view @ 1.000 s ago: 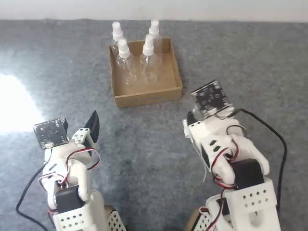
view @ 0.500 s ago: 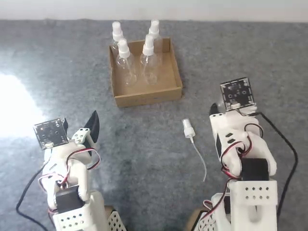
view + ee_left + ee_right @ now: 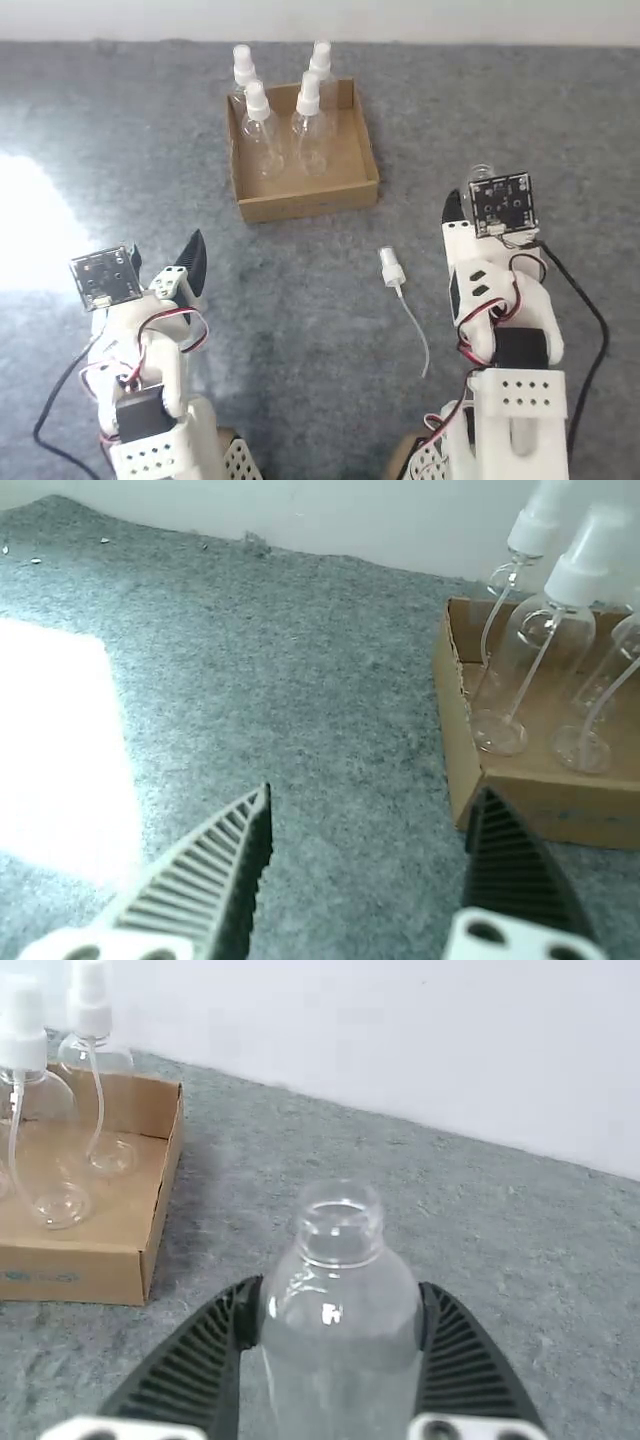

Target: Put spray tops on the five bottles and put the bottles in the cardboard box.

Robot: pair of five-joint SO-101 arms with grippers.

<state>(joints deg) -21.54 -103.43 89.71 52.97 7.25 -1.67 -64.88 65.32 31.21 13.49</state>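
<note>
Right end effector (image 3: 338, 1298) is clenched on the uncapped bottle (image 3: 340, 1228), 1 finger on each side of the clear body. The bottle is upright with its neck open. In the high view the bottle's rim (image 3: 482, 172) pokes out just past the right arm's wrist camera, at about 4 o'clock from the cardboard box (image 3: 305, 205) and well apart from it.

Left end effector (image 3: 370, 815) is released, with the fingers spread wide and nothing between them. It sits over bare counter (image 3: 120, 120) at about 7 o'clock from the box.

The loose spray top (image 3: 392, 268) lies flat on the counter between the 2 arms, at 5 o'clock from the box. Its head points toward the box and its thin dip tube trails off toward 5 o'clock. It is near the right arm but not touching it.

The 4 capped bottles (image 3: 262, 135) stand upright inside the box. They are bunched toward its 11 o'clock part, each with a white spray top on.
</note>
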